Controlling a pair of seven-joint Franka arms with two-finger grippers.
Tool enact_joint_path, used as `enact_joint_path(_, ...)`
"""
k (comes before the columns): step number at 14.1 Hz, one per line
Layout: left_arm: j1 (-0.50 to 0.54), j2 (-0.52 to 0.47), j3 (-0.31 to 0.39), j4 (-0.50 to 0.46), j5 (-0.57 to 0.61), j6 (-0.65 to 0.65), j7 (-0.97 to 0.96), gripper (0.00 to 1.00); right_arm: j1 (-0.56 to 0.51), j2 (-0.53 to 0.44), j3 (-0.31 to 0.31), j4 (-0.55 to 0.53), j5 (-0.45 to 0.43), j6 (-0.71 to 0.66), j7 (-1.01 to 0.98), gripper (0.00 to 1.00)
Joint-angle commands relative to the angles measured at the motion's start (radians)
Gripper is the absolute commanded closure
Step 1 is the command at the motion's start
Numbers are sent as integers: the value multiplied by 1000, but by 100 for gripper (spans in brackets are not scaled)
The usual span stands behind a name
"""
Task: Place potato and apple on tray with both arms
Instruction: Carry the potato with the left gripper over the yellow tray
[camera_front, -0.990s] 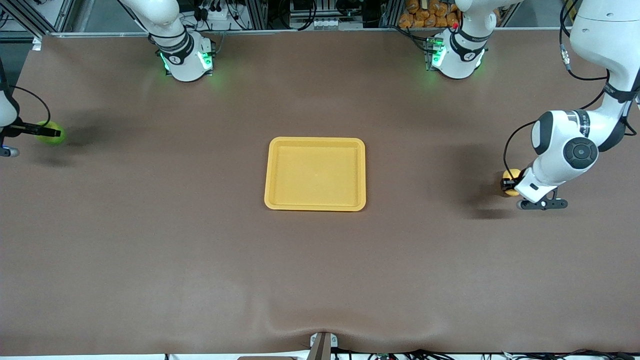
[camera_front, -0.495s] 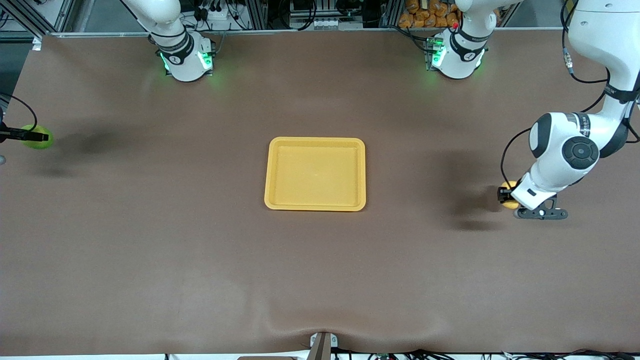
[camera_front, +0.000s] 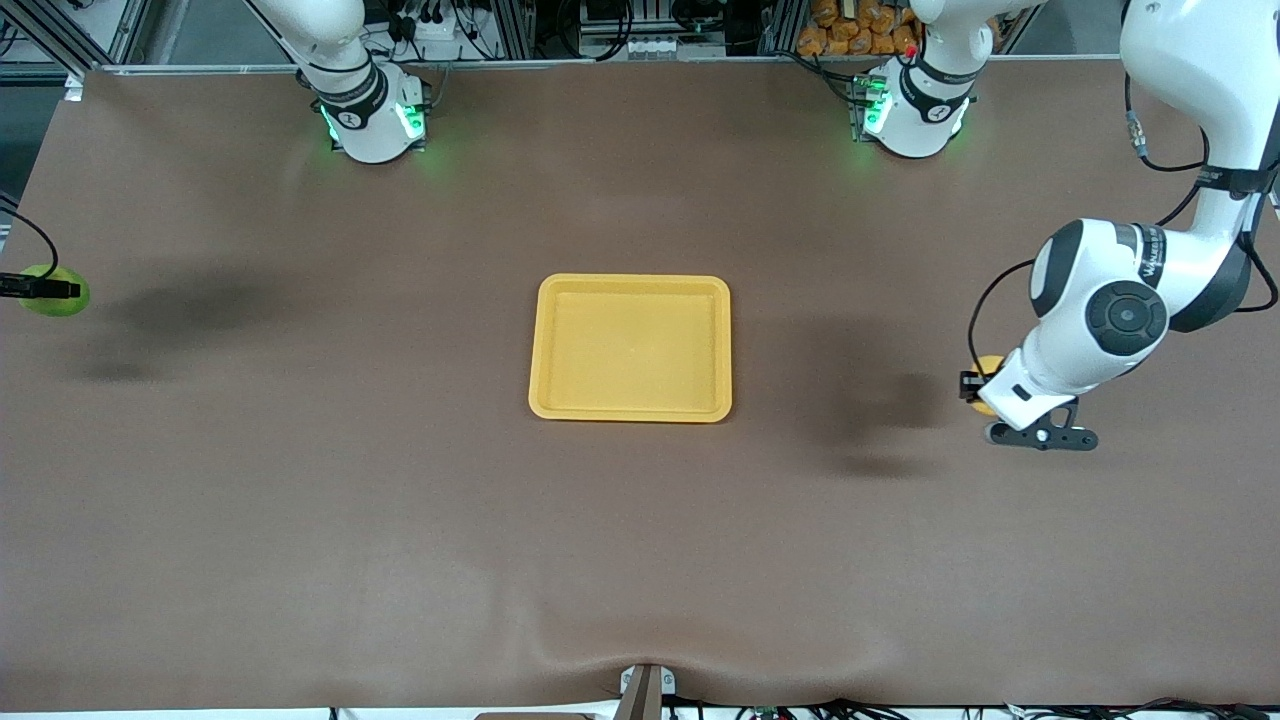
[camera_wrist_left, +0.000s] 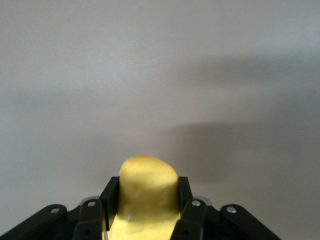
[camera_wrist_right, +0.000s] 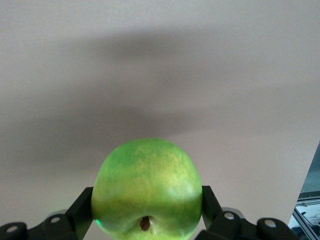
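The yellow-orange tray lies flat mid-table with nothing on it. My left gripper is shut on the yellow potato, held in the air over bare table toward the left arm's end. In the left wrist view the potato sits pinched between the black fingers. My right gripper is shut on the green apple, over the table's edge at the right arm's end. In the right wrist view the apple fills the jaws, stem dimple toward the camera.
Brown table cover spreads around the tray. Both arm bases with green lights stand along the table edge farthest from the front camera. A small bracket sits at the edge nearest the camera.
The left arm has carried the potato toward the tray. The right gripper has drifted with the apple away from the tray, toward the table's end.
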Motion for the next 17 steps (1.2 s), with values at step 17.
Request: enact_joint_path(17,-521,216,-65,237,21,-120,-829,100,162,-9,-1,183,275,-249,8,100)
